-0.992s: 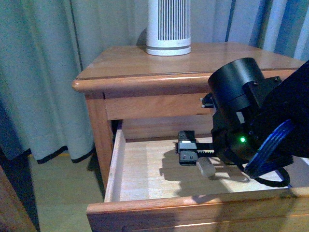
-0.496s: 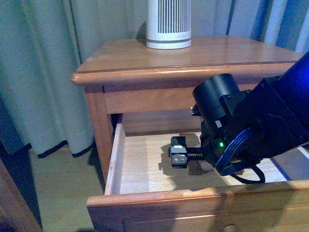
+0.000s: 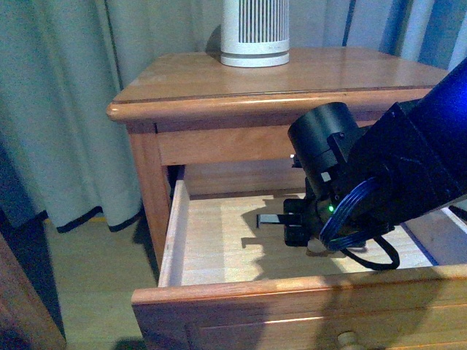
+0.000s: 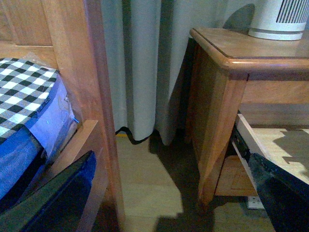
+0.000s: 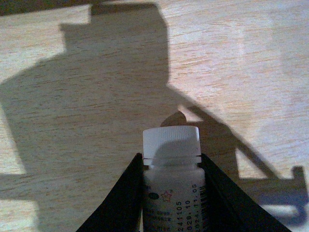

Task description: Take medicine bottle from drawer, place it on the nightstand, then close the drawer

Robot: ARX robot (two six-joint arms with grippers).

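Note:
The nightstand [image 3: 292,76] stands ahead with its upper drawer [image 3: 219,244] pulled far out, pale wood inside. My right gripper [image 3: 295,226] hangs low inside the drawer, and the arm hides most of the medicine bottle in the front view. In the right wrist view the gripper [image 5: 171,162] is shut on the medicine bottle [image 5: 171,140], whose ribbed white cap sticks out past the black fingers [image 5: 120,193], just above the drawer floor. My left gripper [image 4: 174,203] is open and holds nothing, low beside the nightstand's side [image 4: 212,121].
A tall white slatted cylinder [image 3: 255,33] stands at the back of the nightstand top. Curtains [image 3: 66,109] hang behind and to the left. A wooden bed frame [image 4: 82,72] with checkered bedding [image 4: 24,87] is close to the left arm. The open drawer's knob [image 3: 349,340] shows below.
The right gripper has closed on the medicine bottle. The left arm shows no movement.

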